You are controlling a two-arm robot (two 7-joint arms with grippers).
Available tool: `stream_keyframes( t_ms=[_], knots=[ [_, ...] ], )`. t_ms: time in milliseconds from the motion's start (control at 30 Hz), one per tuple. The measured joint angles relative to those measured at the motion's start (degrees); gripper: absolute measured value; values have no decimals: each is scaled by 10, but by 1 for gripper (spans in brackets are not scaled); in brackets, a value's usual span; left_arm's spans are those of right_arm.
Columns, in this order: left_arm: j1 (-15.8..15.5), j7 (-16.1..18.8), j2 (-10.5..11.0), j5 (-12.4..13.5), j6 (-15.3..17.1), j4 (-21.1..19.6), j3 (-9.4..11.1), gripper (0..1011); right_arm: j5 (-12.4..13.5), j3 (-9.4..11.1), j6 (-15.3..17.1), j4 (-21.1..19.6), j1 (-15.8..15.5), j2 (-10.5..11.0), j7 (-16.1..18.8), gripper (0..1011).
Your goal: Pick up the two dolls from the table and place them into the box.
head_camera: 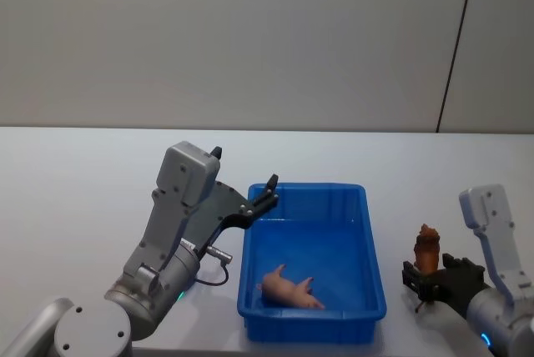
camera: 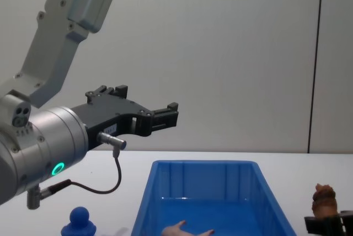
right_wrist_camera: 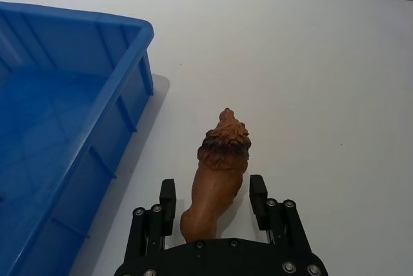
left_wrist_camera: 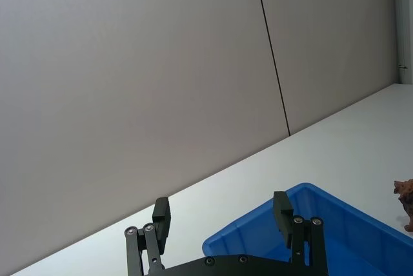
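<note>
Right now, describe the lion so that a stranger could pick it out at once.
Find the blue box on the white table. Outside its right wall stands the lion, upright between the open fingers of the right gripper. It is the brown, maned one; the pink figure lies inside the box and the blue doll sits left of it.

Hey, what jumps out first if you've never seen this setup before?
A big blue box sits front and centre with a pink toy animal lying inside. On its right a brown lion doll stands between the open fingers of the right gripper, while the left gripper hangs open, raised near the box's far left corner. A small blue doll sits left of the box.
</note>
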Motion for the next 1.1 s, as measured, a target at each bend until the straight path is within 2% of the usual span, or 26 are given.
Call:
stream_keyframes(
  t_ms=[167,200,267,300,400,800,1100],
  knots=[
    [0,0,0,0,0,0,0,1001,0,1,1,3,2,-2,-2,579],
    [0,0,0,0,0,0,0,1001,0,1,1,3,2,-3,-3,518],
    [0,0,0,0,0,0,0,1001,0,1,-1,3,2,-3,-4,480],
    [0,0,0,0,0,0,0,1001,0,2,-3,3,2,-4,-5,418],
    [0,0,0,0,0,0,0,1001,0,3,-12,0,2,-5,-9,359],
    [0,0,0,0,0,0,0,1001,9,8,-56,-36,-2,-8,-17,355],
    [0,0,0,0,0,0,0,1001,24,8,-65,-79,-1,-11,6,356]
  ],
)
